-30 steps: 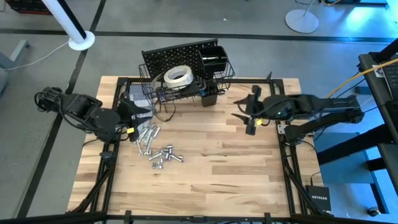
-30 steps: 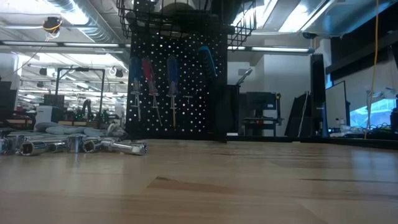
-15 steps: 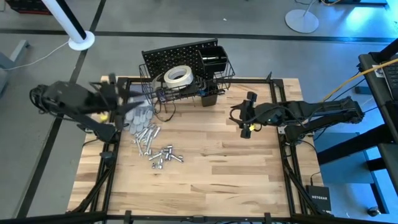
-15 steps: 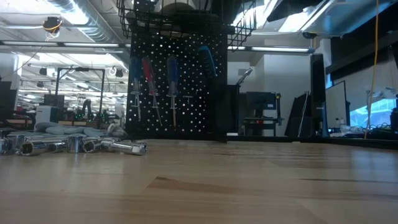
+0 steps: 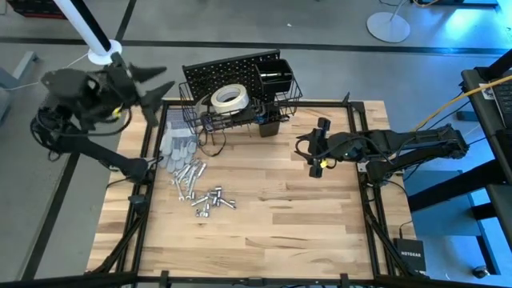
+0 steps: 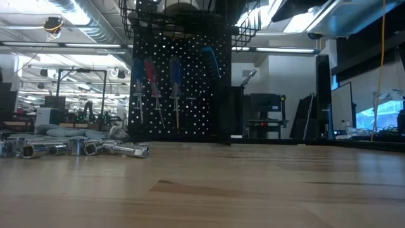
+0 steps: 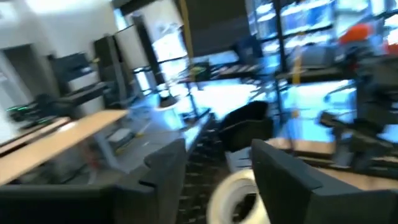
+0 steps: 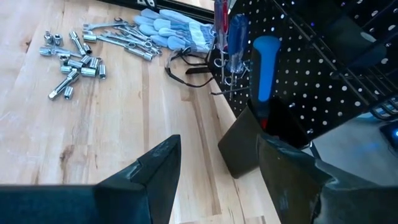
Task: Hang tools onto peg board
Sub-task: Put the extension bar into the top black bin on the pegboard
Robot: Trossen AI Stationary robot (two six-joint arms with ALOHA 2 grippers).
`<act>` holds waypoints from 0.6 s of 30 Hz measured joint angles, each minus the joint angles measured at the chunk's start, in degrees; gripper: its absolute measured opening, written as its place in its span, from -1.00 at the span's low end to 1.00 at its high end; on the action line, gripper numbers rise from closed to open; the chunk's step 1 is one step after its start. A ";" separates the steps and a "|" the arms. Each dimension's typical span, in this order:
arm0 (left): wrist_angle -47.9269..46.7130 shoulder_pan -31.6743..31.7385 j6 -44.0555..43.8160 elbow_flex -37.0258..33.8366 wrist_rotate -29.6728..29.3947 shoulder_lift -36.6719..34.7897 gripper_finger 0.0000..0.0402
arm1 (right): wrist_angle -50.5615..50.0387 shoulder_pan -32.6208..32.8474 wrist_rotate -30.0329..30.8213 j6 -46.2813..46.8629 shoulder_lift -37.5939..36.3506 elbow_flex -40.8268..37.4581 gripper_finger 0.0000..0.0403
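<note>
The black peg board (image 5: 228,70) stands upright at the table's far edge, with a white tape roll (image 5: 228,98) lying in its wire basket. Red- and blue-handled screwdrivers (image 6: 163,79) hang on its front; one blue handle (image 8: 266,59) shows in the right wrist view. Silver wrenches and sockets (image 5: 198,190) lie loose on the wood left of centre. My left gripper (image 5: 156,90) is raised high off the table's far left corner, open and empty, pointing level toward the board. My right gripper (image 5: 320,146) hovers open and empty right of the board, near its black cup (image 8: 244,149).
Grey gloves (image 5: 178,148) lie between the wrench pile and the board. A black cord (image 8: 186,65) loops on the wood at the board's foot. The bare wooden tabletop (image 5: 280,216) stretches across the near half. A white stand (image 5: 100,44) rises beyond the far left corner.
My left gripper has risen steeply from beside the gloves and wrenches, swung toward the table's far left corner and tipped up to level. My right gripper dipped a little, then kept still. The tools on the table have not moved.
</note>
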 joint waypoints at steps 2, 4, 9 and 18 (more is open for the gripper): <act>-3.47 3.85 -0.08 4.88 0.74 3.61 0.00 | -0.38 0.00 -0.08 0.08 0.02 0.00 0.07; -8.09 7.88 -0.47 10.31 5.29 7.61 0.06 | -0.66 0.01 -0.09 0.23 0.02 0.00 0.07; -20.24 20.19 -2.66 24.12 22.15 19.17 0.06 | -0.80 0.02 -0.15 1.61 0.02 0.00 0.07; -32.06 32.42 -0.87 26.95 38.90 31.19 0.01 | -0.16 0.07 -2.69 4.68 0.13 -1.87 0.07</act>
